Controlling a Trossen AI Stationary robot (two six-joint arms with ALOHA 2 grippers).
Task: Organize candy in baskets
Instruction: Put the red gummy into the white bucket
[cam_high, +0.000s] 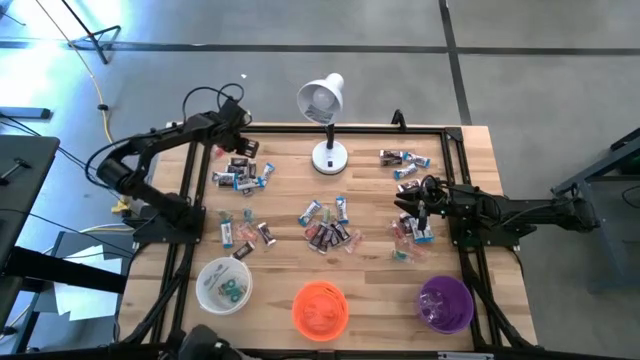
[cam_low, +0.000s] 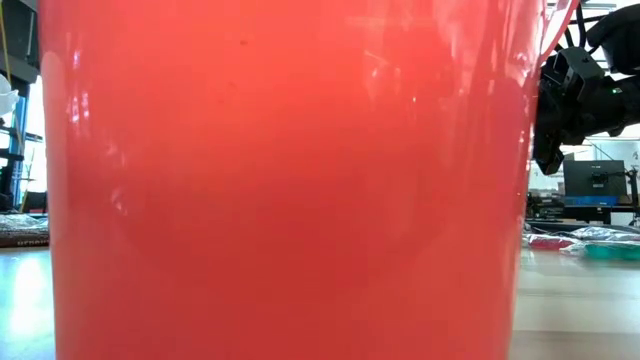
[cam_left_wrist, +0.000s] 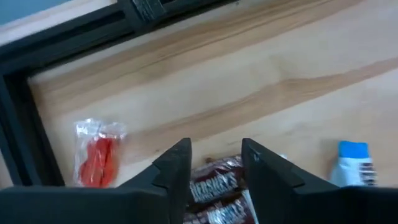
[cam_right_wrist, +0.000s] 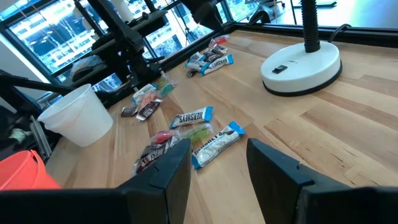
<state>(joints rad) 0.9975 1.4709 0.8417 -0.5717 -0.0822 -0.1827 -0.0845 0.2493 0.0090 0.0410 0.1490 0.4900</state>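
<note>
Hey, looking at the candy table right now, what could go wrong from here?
1. The left gripper straddles two brown candies lying side by side; closing may grab both, or flick one away.
2. The red candy lies close to the black table frame and may be awkward to reach.
3. The right gripper is open over the scattered candy, with the lamp base nearby; a wide swing might hit it.

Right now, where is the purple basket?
In the high view, the purple basket sits at the table's near right corner, right of the orange basket.
</note>
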